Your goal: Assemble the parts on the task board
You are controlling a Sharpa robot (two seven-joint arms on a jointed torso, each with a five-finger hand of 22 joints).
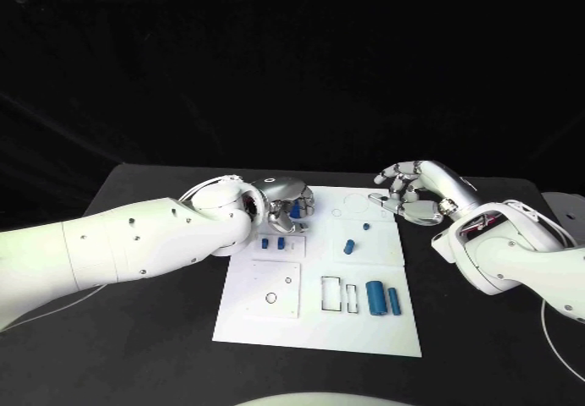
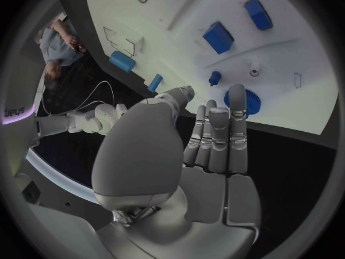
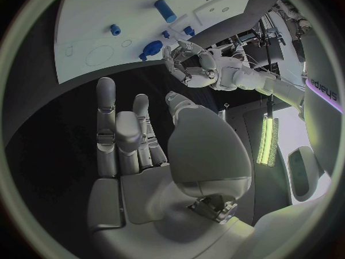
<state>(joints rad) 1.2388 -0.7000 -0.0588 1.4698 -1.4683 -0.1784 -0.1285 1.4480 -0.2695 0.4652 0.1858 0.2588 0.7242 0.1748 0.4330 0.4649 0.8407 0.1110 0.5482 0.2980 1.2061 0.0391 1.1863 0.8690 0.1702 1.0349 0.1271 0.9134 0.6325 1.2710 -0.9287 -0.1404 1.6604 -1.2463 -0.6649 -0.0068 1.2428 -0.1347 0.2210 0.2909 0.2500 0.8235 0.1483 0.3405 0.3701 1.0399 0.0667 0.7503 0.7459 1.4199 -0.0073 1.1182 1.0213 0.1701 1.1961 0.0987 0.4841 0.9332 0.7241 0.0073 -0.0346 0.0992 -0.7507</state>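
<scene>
The white task board (image 1: 317,317) lies mid-table. My left hand (image 1: 287,207) reaches over its far left corner with fingers curled downward. Their tips hover above a blue gear (image 2: 241,101) lying on the board, and the thumb stands apart from it. The right wrist view shows the same gear (image 3: 152,48) beside that left hand (image 3: 190,63). My right hand (image 1: 414,196) hovers over the black table just off the board's far right corner, fingers spread (image 3: 118,132), holding nothing. Two blue blocks (image 1: 273,243), a small peg (image 1: 366,227) and a short cylinder (image 1: 350,247) sit mid-board.
Two blue cylinders (image 1: 384,299) lie near the board's right front, beside rectangular cut-outs (image 1: 330,293). A small ring outline (image 1: 270,297) marks the left panel. Black table (image 1: 146,355) surrounds the board.
</scene>
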